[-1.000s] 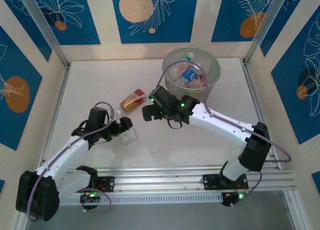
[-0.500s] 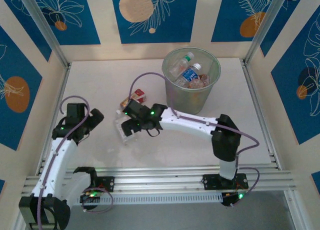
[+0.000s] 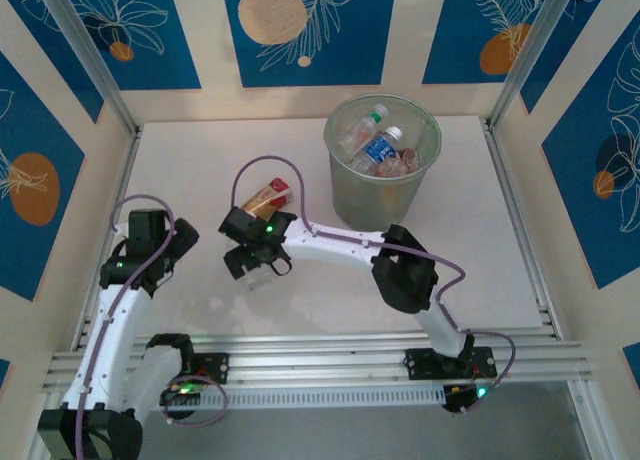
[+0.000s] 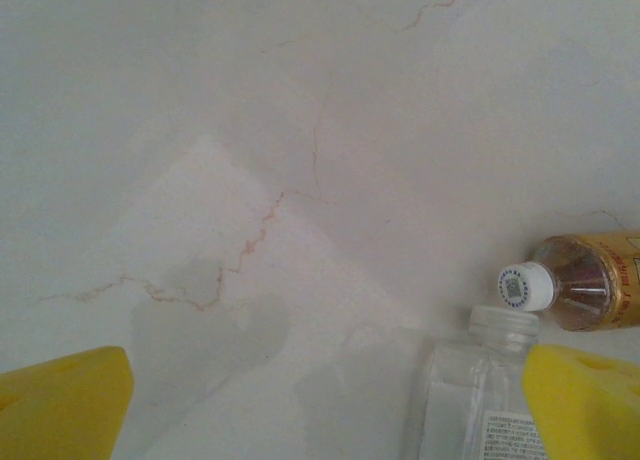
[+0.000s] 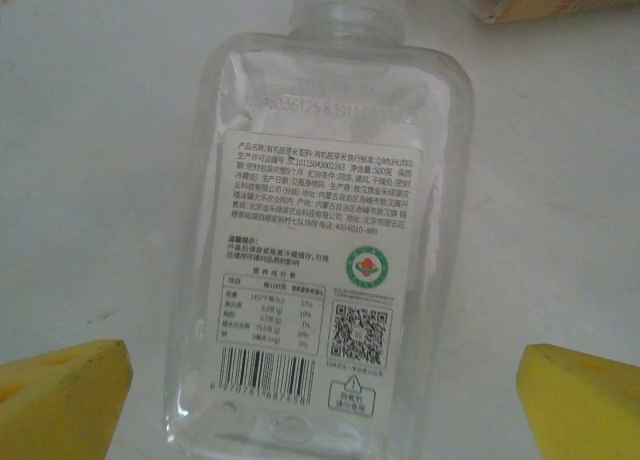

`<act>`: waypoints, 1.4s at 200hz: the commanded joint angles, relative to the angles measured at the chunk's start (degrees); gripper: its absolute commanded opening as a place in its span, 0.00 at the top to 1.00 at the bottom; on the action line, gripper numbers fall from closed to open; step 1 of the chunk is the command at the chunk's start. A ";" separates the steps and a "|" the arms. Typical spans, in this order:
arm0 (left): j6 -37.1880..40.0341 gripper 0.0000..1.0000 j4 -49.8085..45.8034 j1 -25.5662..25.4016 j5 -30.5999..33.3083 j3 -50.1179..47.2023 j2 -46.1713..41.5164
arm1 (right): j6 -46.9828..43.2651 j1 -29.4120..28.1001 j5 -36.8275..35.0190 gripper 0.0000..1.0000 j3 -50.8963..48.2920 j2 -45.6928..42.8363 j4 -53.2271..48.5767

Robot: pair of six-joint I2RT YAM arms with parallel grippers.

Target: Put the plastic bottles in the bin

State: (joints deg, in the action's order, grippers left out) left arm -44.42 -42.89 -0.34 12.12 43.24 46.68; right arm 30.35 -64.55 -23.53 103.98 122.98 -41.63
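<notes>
Your right gripper is spread wide and holds nothing: its yellow fingers stand one on each side of the clear bottle, and neither touches it. That bottle lies flat on the table, printed label up and neck pointing far. Just beyond its neck lies the amber bottle, red label showing, also on the table. From the wrist, your right forearm runs low and rightward to a bent elbow, then down to the base at the near right, so the whole arm reaches across to left of centre. The bin stands far right of the two loose bottles, well apart from them, with several bottles already inside. Your left gripper is likewise fully open and empty, over bare table left of the clear bottle, its arm folded up steeply along the left edge.
</notes>
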 commanded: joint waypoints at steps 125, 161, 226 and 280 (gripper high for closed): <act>1.73 0.00 0.81 0.78 0.01 0.09 0.67 | -2.09 0.04 2.27 0.01 5.57 8.50 -2.94; 1.75 0.01 0.99 0.78 -0.39 0.17 0.77 | -2.65 0.22 2.58 0.01 4.74 9.03 -2.67; 2.10 0.01 1.42 0.78 -2.42 0.94 1.04 | -5.93 -0.47 0.98 0.27 -1.74 4.31 1.41; 5.93 0.00 3.82 0.78 -12.11 2.71 0.66 | -7.40 -0.66 -1.22 0.29 -9.98 -8.06 6.36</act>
State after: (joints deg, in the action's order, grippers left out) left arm -41.78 -41.98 -0.25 7.51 43.38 47.79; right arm 24.38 -64.84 -23.42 97.12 123.57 -38.57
